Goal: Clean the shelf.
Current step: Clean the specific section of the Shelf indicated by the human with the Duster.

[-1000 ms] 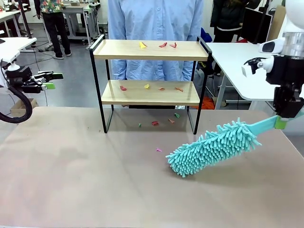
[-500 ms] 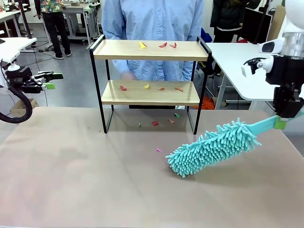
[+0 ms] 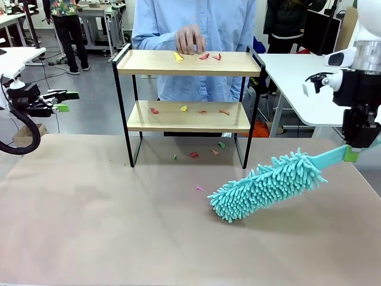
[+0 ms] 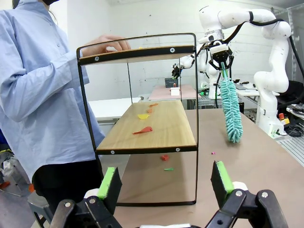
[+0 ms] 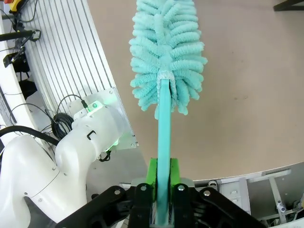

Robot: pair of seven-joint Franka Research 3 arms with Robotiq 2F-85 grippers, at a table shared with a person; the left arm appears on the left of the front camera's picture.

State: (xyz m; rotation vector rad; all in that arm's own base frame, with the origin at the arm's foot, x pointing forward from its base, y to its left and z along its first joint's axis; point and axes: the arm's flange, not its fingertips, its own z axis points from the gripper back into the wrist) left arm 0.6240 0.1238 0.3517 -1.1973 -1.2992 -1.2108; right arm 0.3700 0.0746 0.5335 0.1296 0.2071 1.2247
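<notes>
**A bright workroom around a tan table top**

We look across a broad tan table top (image 3: 107,232) to a smooth grey floor (image 3: 89,107). At the left of the front view we see the corner of a white table (image 3: 21,55). At the right stands a second white table (image 3: 292,71) on pale legs, with something orange (image 3: 260,128) on the floor beneath it. Farther back we make out work benches with grey frames (image 3: 98,21). In the left wrist view a plain white wall (image 4: 147,19) closes the room. In the right wrist view a white ribbed panel (image 5: 71,57) lies beside the table's edge. The light is even and soft, and shadows on the table top are faint.
</notes>
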